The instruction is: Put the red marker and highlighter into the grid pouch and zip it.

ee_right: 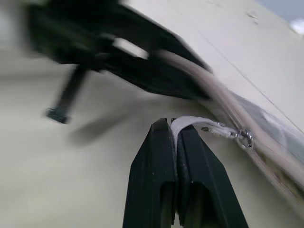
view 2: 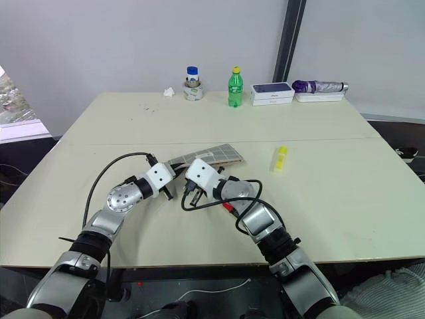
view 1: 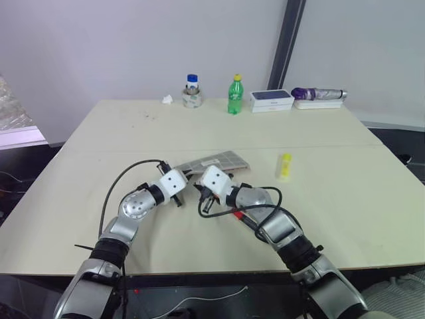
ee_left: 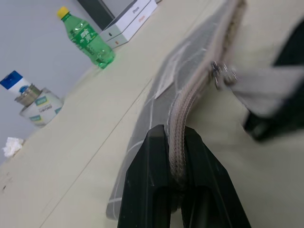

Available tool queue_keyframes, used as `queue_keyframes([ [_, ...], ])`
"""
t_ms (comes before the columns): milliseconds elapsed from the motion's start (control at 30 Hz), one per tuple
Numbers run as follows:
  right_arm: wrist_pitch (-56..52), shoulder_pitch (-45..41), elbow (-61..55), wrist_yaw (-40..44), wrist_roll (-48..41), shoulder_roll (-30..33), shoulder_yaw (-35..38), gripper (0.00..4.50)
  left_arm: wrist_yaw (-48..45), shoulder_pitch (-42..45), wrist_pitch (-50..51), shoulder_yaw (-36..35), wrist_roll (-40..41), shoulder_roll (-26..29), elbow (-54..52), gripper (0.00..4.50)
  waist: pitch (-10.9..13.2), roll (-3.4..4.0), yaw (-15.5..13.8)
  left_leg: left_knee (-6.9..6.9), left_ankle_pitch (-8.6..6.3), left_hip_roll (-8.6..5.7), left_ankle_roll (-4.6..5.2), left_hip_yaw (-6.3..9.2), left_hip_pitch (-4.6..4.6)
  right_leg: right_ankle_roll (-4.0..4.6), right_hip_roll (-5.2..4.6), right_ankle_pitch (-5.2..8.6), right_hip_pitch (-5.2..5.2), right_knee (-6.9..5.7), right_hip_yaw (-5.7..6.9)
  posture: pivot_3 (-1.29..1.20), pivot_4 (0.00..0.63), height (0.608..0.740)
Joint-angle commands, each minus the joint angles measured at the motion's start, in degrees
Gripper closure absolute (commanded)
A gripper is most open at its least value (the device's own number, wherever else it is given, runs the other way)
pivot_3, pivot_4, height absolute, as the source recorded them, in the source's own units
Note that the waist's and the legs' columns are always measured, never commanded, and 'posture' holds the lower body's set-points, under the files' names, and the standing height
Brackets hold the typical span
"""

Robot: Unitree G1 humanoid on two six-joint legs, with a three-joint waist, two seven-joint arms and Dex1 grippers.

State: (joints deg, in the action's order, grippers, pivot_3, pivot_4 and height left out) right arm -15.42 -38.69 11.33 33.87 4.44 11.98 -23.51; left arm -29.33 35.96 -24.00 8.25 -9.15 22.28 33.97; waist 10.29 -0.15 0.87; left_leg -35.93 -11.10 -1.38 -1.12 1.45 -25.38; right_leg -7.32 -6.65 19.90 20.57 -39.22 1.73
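Near the middle of the bench (view 1: 345, 199), the grid pouch (view 1: 222, 161) lies flat; the left gripper (ee_left: 175, 156) has its jaws clenched on the zipper edge, and the right gripper (ee_right: 174, 130) has its jaws clenched on the zipper pull (ee_right: 209, 126). The highlighter (view 1: 284, 166) lies toward the right edge, and the red marker (view 1: 239, 214) shows under the right arm, so both are outside. I judge the pull should slide straight along the zipper while the left holds firm, opening it wide.
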Motion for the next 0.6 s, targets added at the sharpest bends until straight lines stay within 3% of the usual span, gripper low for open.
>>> queue_keyframes([
  [33,5.3,-0.9,-1.2,2.4,0.8,-0.7,-1.5,4.42,0.0,2.5,-0.8,-0.7,1.3,-0.3,0.2,4.5,0.0,-0.01,0.0,0.0,0.0,0.0,0.0,0.0,0.0,0.0,0.0,0.0,0.0,0.0,0.0,0.0,0.15,0.74],
  [433,13.3,-2.9,1.9,0.7,4.0,-3.0,-0.4,4.42,3.0,0.2,-6.4,2.5,-5.2,1.7,-0.4,4.5,0.0,-0.01,0.0,0.01,0.01,0.0,-0.02,0.0,0.01,0.0,0.0,0.0,0.0,0.0,0.0,0.0,0.15,0.74],
  [600,19.8,-0.9,0.4,5.4,4.4,-2.1,-3.4,4.42,3.9,-0.6,-6.4,2.9,-6.0,1.9,-1.6,4.5,0.0,-0.01,-0.1,0.0,0.01,0.0,-0.02,0.01,0.0,0.0,-0.01,0.0,-0.02,0.04,0.0,0.0,0.15,0.74],
])
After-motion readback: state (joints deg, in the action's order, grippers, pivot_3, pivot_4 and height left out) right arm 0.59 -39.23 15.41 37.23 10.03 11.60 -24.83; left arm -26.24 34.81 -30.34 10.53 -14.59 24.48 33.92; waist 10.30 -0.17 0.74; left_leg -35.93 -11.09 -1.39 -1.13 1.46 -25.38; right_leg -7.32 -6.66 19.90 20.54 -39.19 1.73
